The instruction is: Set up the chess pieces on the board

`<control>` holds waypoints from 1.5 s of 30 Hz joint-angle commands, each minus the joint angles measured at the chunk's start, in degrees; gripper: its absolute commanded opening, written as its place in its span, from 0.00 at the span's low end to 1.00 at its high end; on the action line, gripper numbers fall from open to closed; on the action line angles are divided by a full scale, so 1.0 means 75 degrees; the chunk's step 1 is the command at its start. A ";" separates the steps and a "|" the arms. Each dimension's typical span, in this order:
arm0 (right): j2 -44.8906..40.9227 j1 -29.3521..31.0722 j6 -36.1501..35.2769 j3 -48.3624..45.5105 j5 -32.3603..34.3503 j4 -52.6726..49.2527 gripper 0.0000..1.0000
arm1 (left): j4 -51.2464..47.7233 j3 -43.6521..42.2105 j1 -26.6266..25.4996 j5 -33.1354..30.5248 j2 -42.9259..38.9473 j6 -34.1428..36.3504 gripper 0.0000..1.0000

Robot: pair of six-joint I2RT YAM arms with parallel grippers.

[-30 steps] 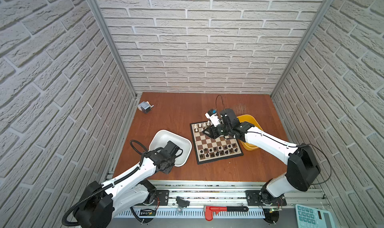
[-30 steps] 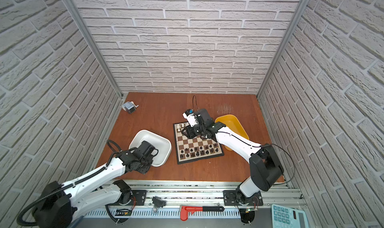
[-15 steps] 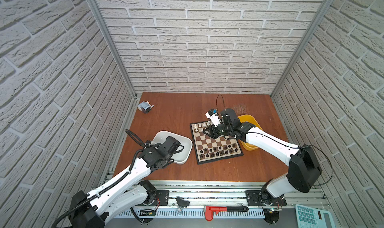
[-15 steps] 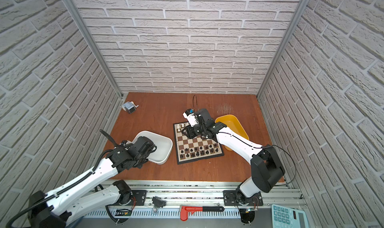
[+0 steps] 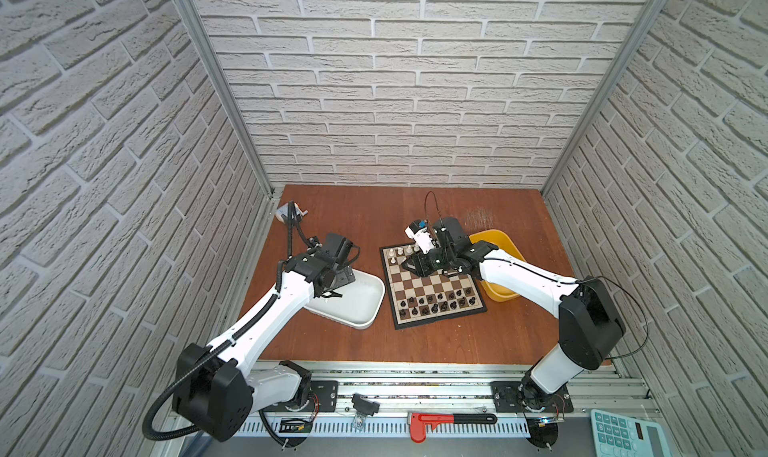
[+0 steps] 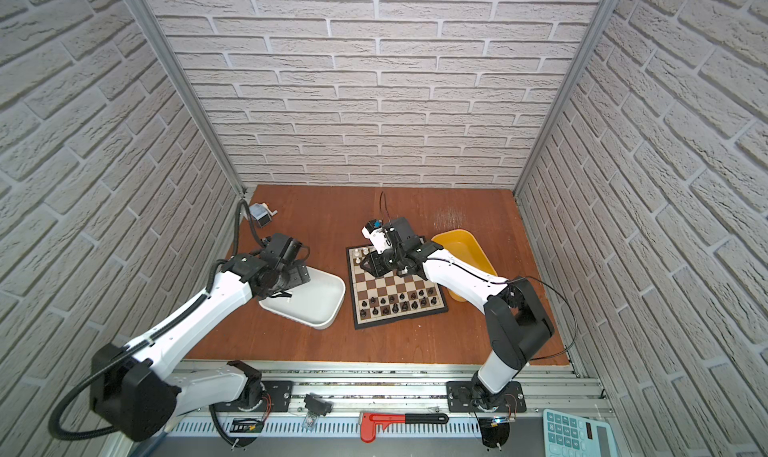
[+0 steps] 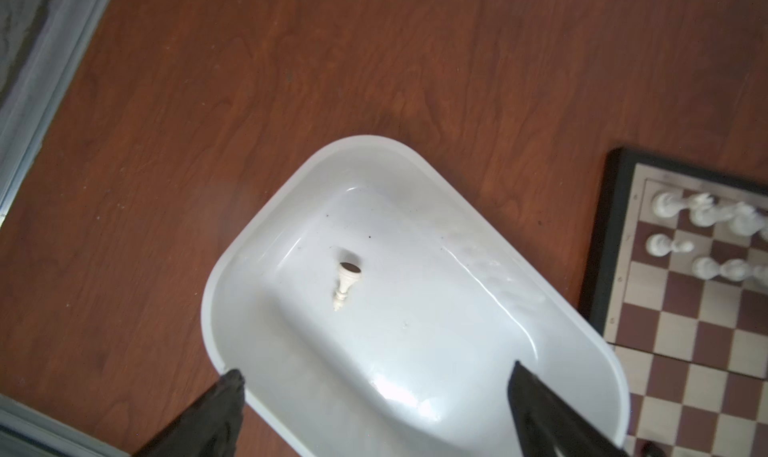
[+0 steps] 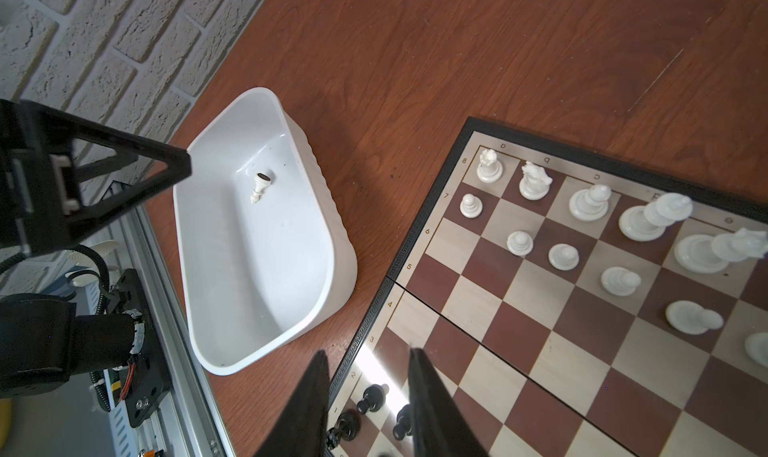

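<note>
Your left claw (image 7: pixel 374 384) is spread wide and grips nothing. Its two black fingertips (image 7: pixel 232 388) hang above one end of the white tub (image 7: pixel 415 159). One stands over the rim and one over the basin.

Inside that tub one white piece (image 7: pixel 345 284) lies on its side on the floor of the basin. Its dark round base is turned up toward the wrist camera. It touches neither fingertip and lies well apart from both. The tub sits on the brown table (image 5: pixel 353 209), just beside the left edge of the board (image 5: pixel 432 282).

Your right claw (image 8: pixel 368 357) has its fingers drawn close, with only a narrow gap left. You can see nothing between them. It hangs above the board, in both top views over the far left part where the white pieces (image 8: pixel 534 180) stand.

Those white pieces fill the far two rows as far as the arm lets you see. The tall ones stand on the back row and the pawns in front, though some pawns do not stand in a straight line. The black pieces (image 5: pixel 436 305) stand in the two near rows, and the middle squares are bare.

Beyond the board's right edge sits the yellow tub (image 5: pixel 505 247), partly hidden by your right arm. You cannot tell from here what it holds.
</note>
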 commanded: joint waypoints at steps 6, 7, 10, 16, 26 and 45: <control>-0.0001 0.0008 -0.0136 0.0210 -0.0147 0.0231 0.34 | -0.0292 -0.0480 0.0802 0.0521 0.1075 0.1292 0.82; 0.0012 -0.0010 -0.0141 0.0209 -0.0154 0.0228 0.34 | -0.0143 -0.0556 0.0828 0.0677 0.1165 0.1288 0.80; -0.0004 -0.0112 -0.0164 0.0205 -0.0180 0.0203 0.33 | 0.0274 -0.0865 0.0877 0.0915 0.1463 0.1044 0.74; -0.0207 -0.0421 -0.0128 0.0093 -0.0300 0.0260 0.33 | 0.1052 -0.1506 0.0974 0.1212 0.2099 0.0280 0.64; -0.0549 -0.0729 -0.0054 -0.0135 -0.0384 0.0356 0.31 | 0.2014 -0.1619 0.0896 0.1177 0.2350 0.0141 0.32; 0.0466 -0.0537 0.0037 0.0256 -0.0364 0.0508 0.33 | 0.1265 -0.1336 0.1058 -0.0217 0.0642 0.0334 0.43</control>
